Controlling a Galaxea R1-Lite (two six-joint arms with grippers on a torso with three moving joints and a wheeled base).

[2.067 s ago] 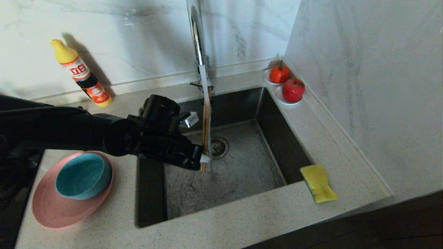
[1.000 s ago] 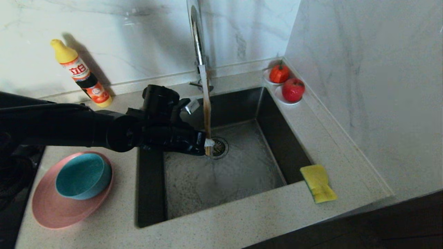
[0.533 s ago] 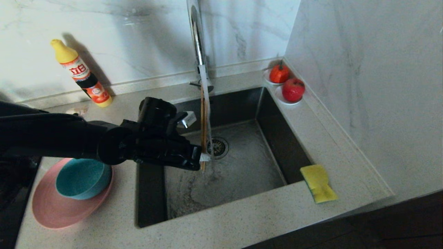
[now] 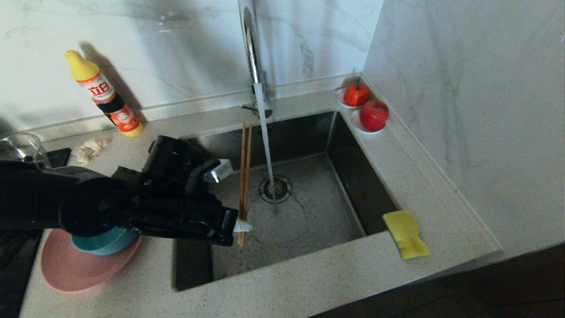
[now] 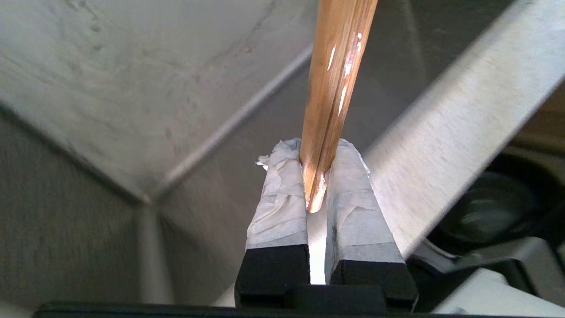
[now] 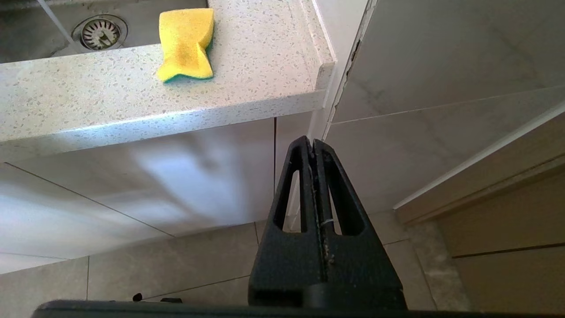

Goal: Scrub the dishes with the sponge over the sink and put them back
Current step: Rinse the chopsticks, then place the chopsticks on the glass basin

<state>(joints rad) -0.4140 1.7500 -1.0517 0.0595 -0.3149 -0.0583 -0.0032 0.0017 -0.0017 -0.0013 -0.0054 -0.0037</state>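
Brown wooden chopsticks point(image 4: 244, 170), a thin pair held side by side, stand nearly upright over the brushed-steel square sink point(image 4: 309, 221), pinched at their lower ends between the tape-wrapped fingers of the left gripper point(image 4: 241, 226). Its fingers are almost shut, with only the two sticks between them, as the left wrist view shows point(image 5: 329, 115). The pair is clear of the stream of water point(image 4: 266, 145) that falls from the tall chrome tap point(image 4: 252, 53) toward the round drain strainer point(image 4: 274, 188); the sticks are just beside the stream on the robot's left.

On the counter point(image 4: 309, 282) left of the sink, the round teal bowl point(image 4: 103, 245) sits in the wide pink plate point(image 4: 66, 269), both partly hidden behind the left arm. The rectangular yellow sponge point(image 4: 405, 234) lies on the counter at the sink's near right corner, well apart from the chopsticks and untouched. The right gripper point(image 6: 314, 145) hangs below the counter edge, fully closed and holding nothing.

Judging by this, the step in hand is the drawing of the wet chopsticks away from the stream, with scrubbing not yet begun. The next move calls for the left arm: it would have to lift the sticks out of the sink toward the counter on the left, while the left grip holds the thin wet pair firmly enough not to let them slip or cross.
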